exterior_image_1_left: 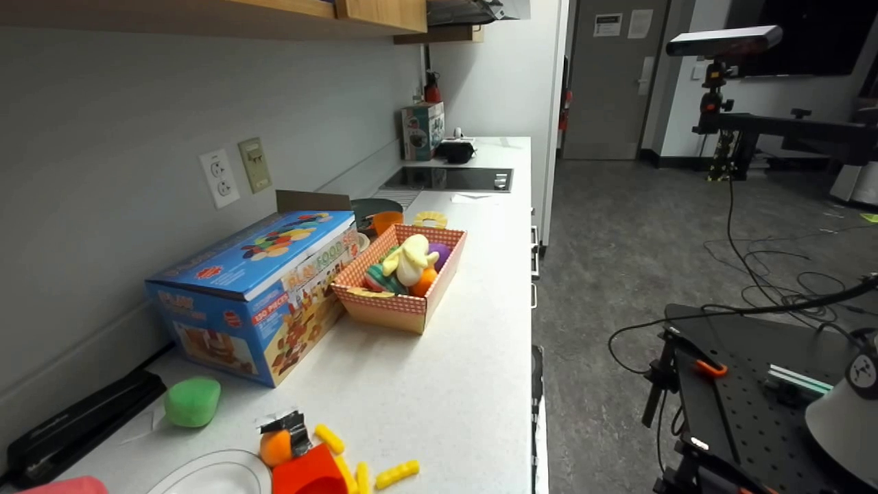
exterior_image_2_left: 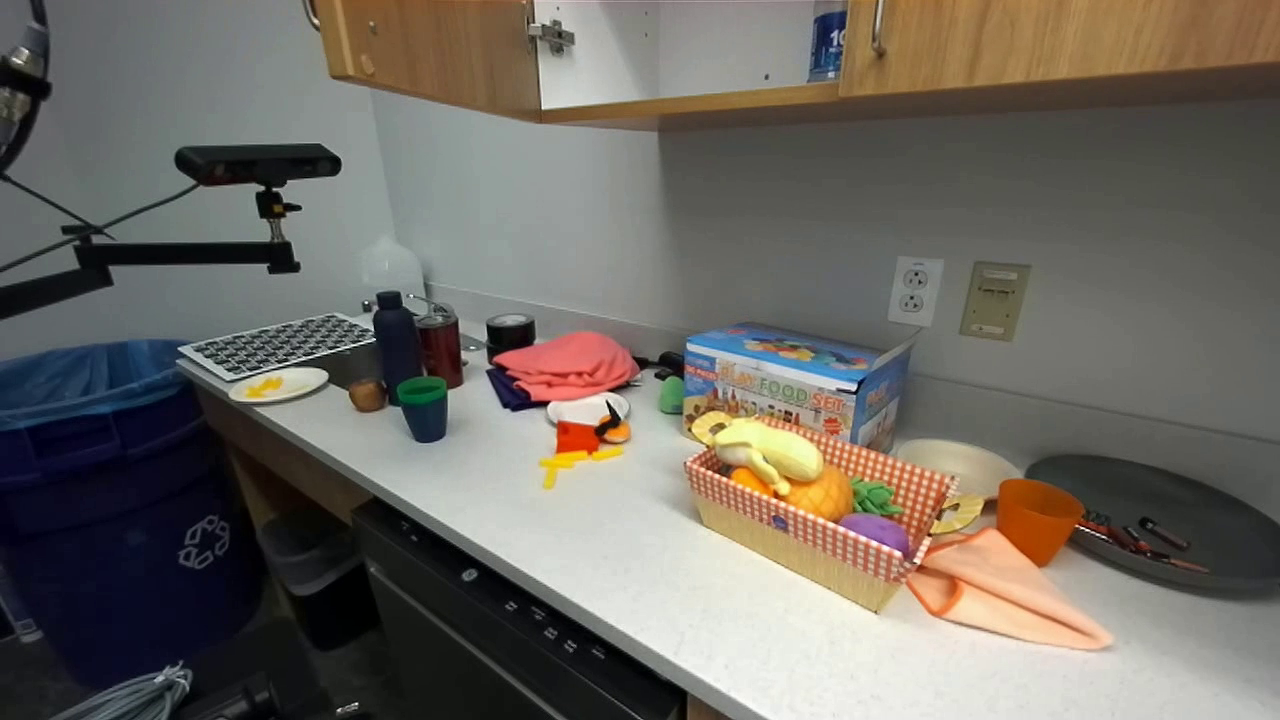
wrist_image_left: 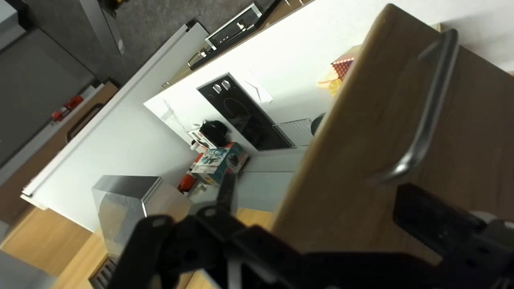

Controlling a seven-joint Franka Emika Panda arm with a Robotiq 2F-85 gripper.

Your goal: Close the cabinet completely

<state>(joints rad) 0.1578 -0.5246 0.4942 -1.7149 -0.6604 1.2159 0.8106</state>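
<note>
Step in hand, I'd judge: lining up the push, closing not yet done. The wall cabinet [exterior_image_2_left: 690, 104] sits at 12 o'clock in an exterior view, its hinged wooden door [exterior_image_2_left: 440, 60] swung wide at 11. In the wrist view, likely that same door, with metal bar handle [wrist_image_left: 433, 104], fills 3 o'clock. Robotiq gripper [wrist_image_left: 315, 192] at 6: released, fingers [wrist_image_left: 425, 216] spread, nothing pinched; one handle-side, one past the free edge. Touching or not, I can't tell. Next calls for pressing the handle-side face, sweeping it round till flush.
</note>
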